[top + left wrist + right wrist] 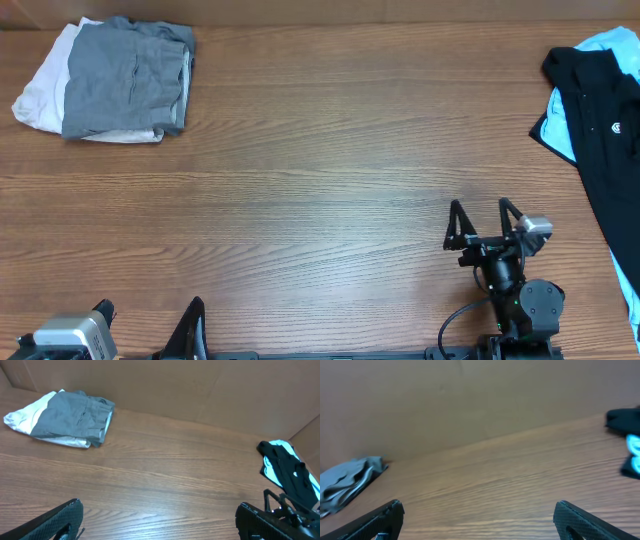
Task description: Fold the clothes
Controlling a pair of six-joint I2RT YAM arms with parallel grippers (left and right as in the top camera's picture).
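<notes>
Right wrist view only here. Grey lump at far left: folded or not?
Observer: Folded. Overhead shows the grey garment lying on a white garment.
Operator: Black thing on my right?
Observer: A black garment, unfolded, running down the whole right side over a light blue garment.
Operator: Left arm?
Observer: The left gripper is open and empty, at the near edge.

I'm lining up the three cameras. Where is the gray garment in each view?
Overhead: gray garment, top left corner.
Left wrist: upper left.
Right wrist: left edge, low.
Shared landmark: black garment, at the right in every view.
</notes>
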